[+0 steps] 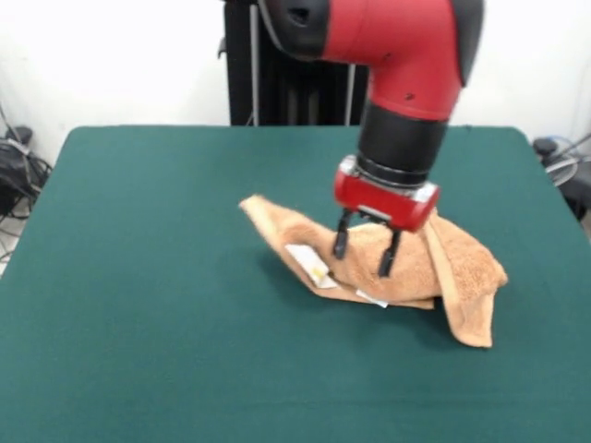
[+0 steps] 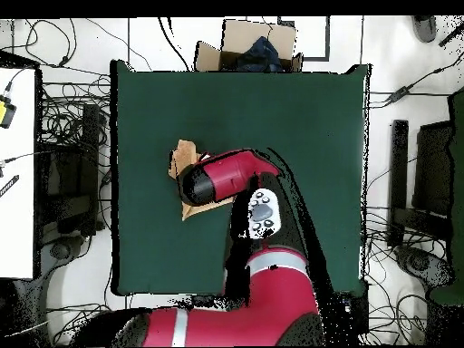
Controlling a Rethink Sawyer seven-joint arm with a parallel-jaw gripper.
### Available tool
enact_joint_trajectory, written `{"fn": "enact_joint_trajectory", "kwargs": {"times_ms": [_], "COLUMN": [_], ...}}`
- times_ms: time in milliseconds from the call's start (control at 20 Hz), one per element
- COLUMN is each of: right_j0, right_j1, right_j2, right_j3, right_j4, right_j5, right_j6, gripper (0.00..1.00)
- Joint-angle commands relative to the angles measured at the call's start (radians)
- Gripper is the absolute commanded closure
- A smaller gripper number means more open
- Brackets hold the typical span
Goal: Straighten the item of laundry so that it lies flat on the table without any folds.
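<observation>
1. Your towel point(image 1: 406, 263) sits a little right of the middle of the desk point(image 1: 138, 277) in the front view, bunched into a long, low heap. One pointed corner trails toward the left, and a thick fold hangs down at the right end.

2. The gripper point(image 1: 366, 249) hangs just over the heap with its two fingers spread apart, pinching nothing. Whether the tips touch the cloth is hard to tell.

3. From overhead the arm covers most of the towel point(image 2: 186, 156); only a tan edge shows beside the arm's head.

4. Expect the terry cloth to be light, soft and limp. It probably sags from wherever you lift it and drags rather than slides on the felt-like top, so pushing would likely only bunch it more.

5. Nothing here looks fragile, so a firm pinch should do no harm.

6. Take hold at an edge or corner, not the middle of the heap. The white tags point(image 1: 309, 261) mark a hem on the near side; the pointed left corner point(image 1: 254, 207) also looks free and single-layered.

7. Avoid catching two layers at once, or the fold travels with you.
</observation>
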State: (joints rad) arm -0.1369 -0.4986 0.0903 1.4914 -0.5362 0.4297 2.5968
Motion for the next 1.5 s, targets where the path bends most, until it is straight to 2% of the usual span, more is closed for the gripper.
{"fn": "enact_joint_trajectory", "kwargs": {"times_ms": [50, 400, 900, 1250, 1500], "right_j0": [0.058, 0.046, 0.053, 0.017, -0.066], "right_j1": [0.041, 0.058, 0.121, 0.003, -0.075], "right_j2": [0.064, 0.085, 0.063, 0.077, 0.111], "right_j3": [0.074, 0.113, 0.094, 0.106, 0.105], "right_j4": [0.068, 0.118, 0.116, 0.127, 0.127], "right_j5": [0.014, 0.001, -0.053, 0.079, 0.181], "right_j6": [0.059, 0.046, 0.042, -0.058, -0.181], "gripper": [0.00, 0.00, 0.00, 0.00, 0.00]}}
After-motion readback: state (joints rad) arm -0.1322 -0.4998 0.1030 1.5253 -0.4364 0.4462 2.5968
